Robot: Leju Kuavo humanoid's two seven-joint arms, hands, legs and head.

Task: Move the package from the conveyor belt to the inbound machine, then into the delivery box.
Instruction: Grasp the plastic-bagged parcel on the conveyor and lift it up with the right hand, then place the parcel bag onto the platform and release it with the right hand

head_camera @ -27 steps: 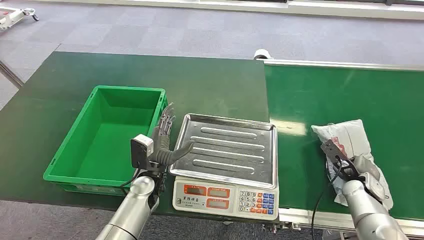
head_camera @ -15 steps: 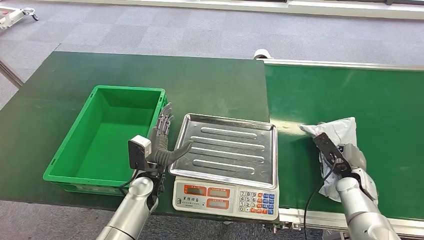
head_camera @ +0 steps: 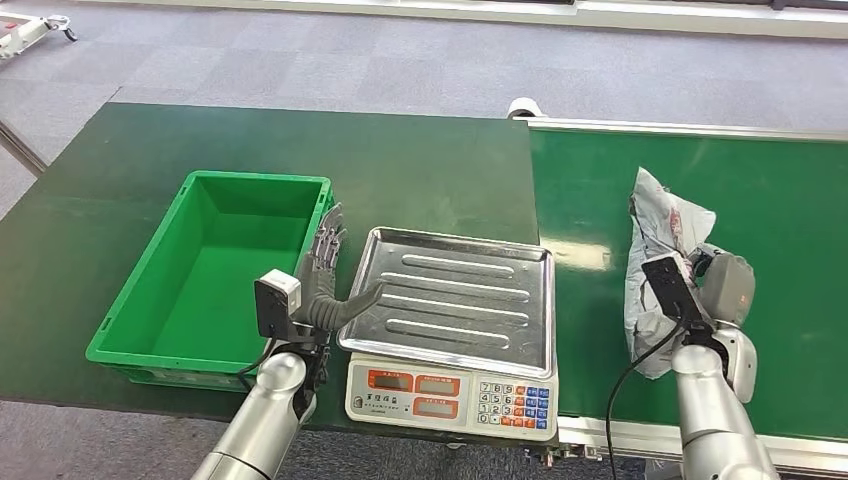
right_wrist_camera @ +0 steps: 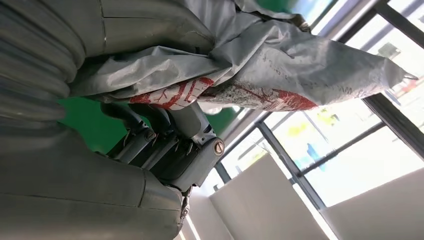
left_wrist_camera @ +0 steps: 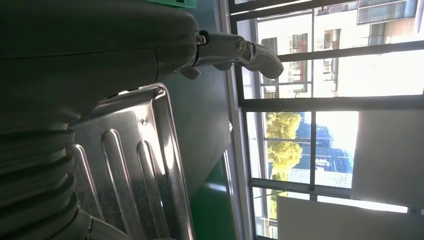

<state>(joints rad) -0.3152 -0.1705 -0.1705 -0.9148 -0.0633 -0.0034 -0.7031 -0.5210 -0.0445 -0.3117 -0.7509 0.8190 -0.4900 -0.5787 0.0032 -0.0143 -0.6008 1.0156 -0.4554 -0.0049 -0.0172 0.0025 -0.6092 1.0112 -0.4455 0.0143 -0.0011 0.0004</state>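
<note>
My right hand [head_camera: 712, 285] gripping the grey package [head_camera: 655, 240] lifted above the conveyor belt [head_camera: 780, 200], my left hand [head_camera: 325, 275] with fingers spread between green delivery box [head_camera: 130, 310], nothing inside it, and scale tray [head_camera: 450, 295], also bare

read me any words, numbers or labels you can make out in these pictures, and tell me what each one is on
Nothing reads cleanly.
Scale front panel: a short line of dark print between the orange display windows, too small to read.
Scale keypad: key markings, too blurred to quote.
Orange display windows: no digits can be made out.
Grey package in the right hand: red printing, crumpled and broken up, not legible.
Green crate and conveyor belt: no text.
</note>
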